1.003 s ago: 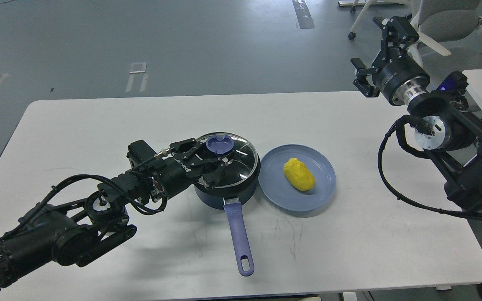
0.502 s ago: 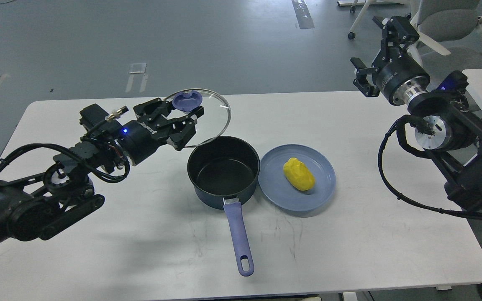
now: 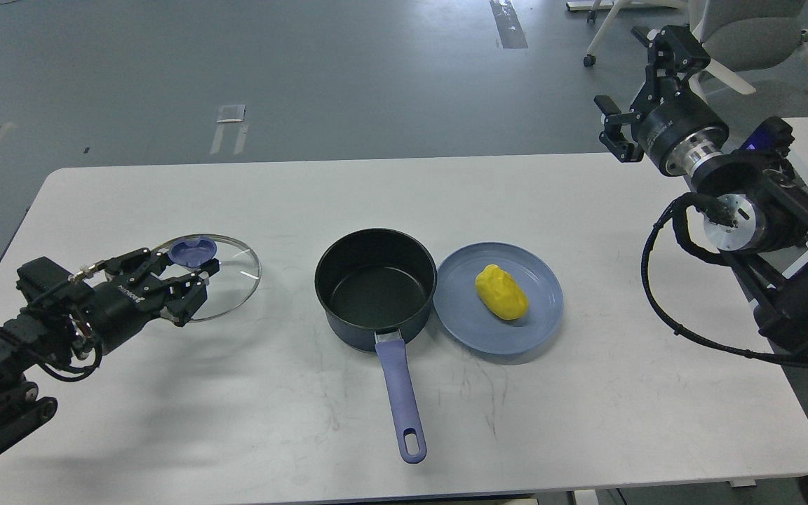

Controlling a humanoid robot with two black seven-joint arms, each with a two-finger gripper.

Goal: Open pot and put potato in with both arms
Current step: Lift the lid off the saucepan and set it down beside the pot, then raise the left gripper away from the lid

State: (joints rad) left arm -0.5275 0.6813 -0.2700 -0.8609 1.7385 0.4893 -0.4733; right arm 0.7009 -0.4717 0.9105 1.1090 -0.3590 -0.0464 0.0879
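A white rectangular table is carrying a dark open saucepan with a purple handle, touching a round blue plate.

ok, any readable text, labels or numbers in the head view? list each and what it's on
Left gripper body: a short line of white print, too small and blurred to read.
Right gripper housing: faint marking on the cylinder, not legible.
Pot, glass lid, plate, potato, table: no text visible.
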